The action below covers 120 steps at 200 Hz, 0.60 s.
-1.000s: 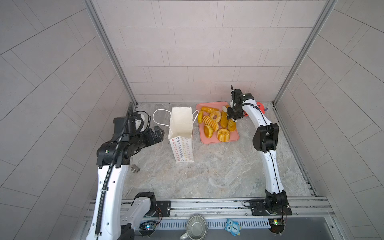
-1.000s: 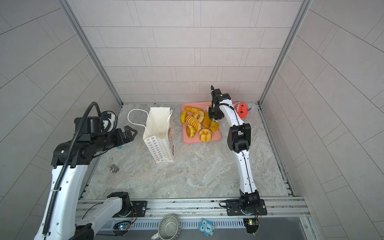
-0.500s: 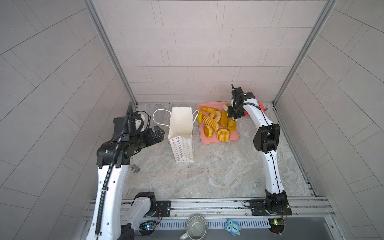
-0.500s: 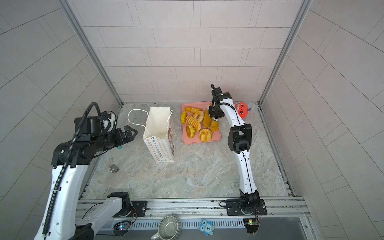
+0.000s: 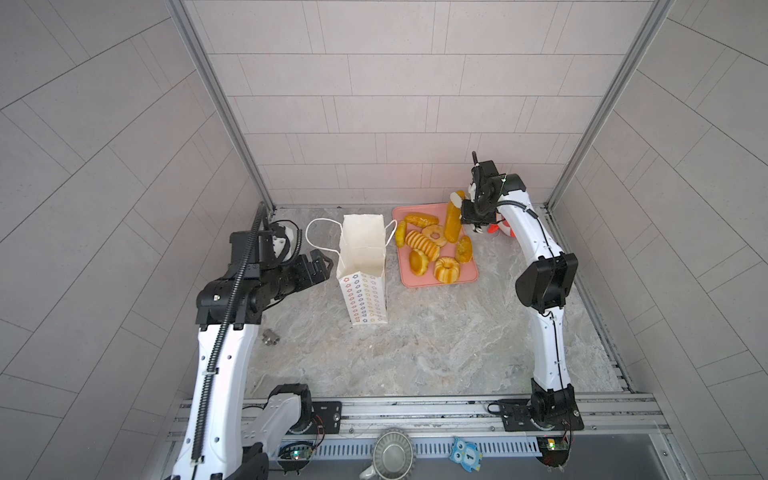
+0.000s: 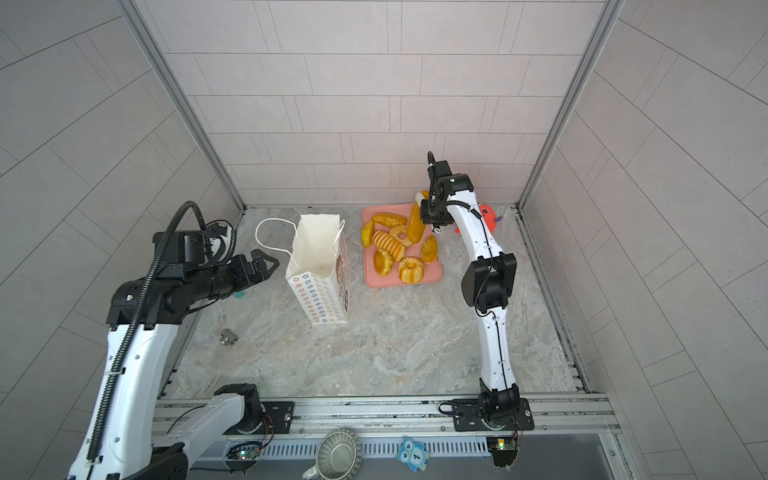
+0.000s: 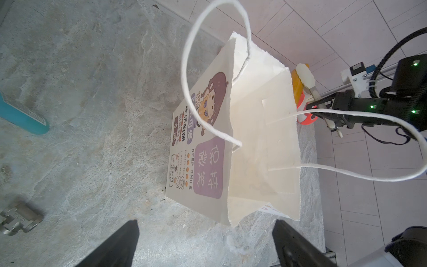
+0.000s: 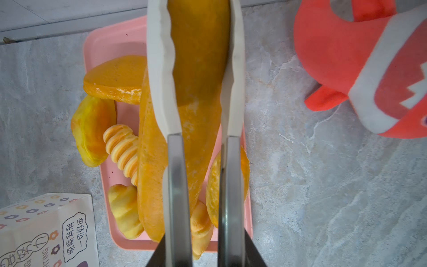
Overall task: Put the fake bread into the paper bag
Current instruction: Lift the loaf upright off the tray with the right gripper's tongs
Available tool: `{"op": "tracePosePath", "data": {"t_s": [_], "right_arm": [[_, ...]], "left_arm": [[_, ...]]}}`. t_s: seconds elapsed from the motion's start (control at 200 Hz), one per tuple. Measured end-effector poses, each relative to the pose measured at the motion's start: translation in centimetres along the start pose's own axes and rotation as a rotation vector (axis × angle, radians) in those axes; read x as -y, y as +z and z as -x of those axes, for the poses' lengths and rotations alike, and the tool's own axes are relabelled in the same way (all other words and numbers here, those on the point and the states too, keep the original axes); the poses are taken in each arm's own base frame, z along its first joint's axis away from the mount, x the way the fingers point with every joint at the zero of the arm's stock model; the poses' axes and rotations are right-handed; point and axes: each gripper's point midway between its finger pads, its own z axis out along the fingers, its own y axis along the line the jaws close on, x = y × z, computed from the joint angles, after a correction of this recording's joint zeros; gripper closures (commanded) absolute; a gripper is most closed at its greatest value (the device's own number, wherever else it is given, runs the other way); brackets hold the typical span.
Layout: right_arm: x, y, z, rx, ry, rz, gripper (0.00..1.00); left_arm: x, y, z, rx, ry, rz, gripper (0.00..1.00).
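Right gripper (image 8: 196, 46) is clamped on the long loaf (image 5: 453, 226) near its top end. Loaf hangs near-upright, lower end over the pink tray (image 5: 467, 275); can't tell if it's clear of the other fake bread (image 5: 446, 269). Paper bag (image 5: 365, 299) stands mouth-up, left of the tray in both top views. Left gripper (image 5: 322, 266) is spread wide and empty, near the bag. Marble tabletop (image 5: 415, 353) between them, tiled rear wall (image 5: 374, 166) close behind.

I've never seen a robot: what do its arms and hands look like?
The left arm and right arm are white shells with black joints. A ribbed black hose climbs the left; a thin black cable follows the right. The left hand has black fingers; the right hand, white wavy pads on metal strips.
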Motion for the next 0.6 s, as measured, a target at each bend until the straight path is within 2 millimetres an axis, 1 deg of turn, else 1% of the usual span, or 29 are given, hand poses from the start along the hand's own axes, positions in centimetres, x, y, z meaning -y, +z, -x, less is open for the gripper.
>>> {"op": "tracePosePath", "data": {"t_s": [0.145, 0.235, 0.39, 0.51, 0.6], "right_arm": [[-0.5, -3.1, 0.1, 0.05, -0.023, -0.004, 0.66], [-0.7, -5.6, -0.1, 0.086, -0.039, -0.004, 0.66], [-1.3, -9.7, -0.7, 0.158, -0.068, 0.011, 0.66], [-2.2, -12.1, -1.7, 0.211, -0.109, 0.03, 0.67], [-3.1, -13.7, -2.8, 0.252, -0.144, 0.052, 0.66]], "left_arm": [[0.6, 1.5, 0.0, -0.035, 0.034, -0.001, 0.11], [1.1, 2.8, -0.3, -0.059, 0.066, 0.012, 0.12], [1.3, 4.2, -0.3, -0.07, 0.109, 0.05, 0.17], [1.2, 4.9, 0.1, -0.057, 0.128, 0.075, 0.24], [0.8, 5.6, 0.2, -0.055, 0.13, 0.097, 0.3]]}}
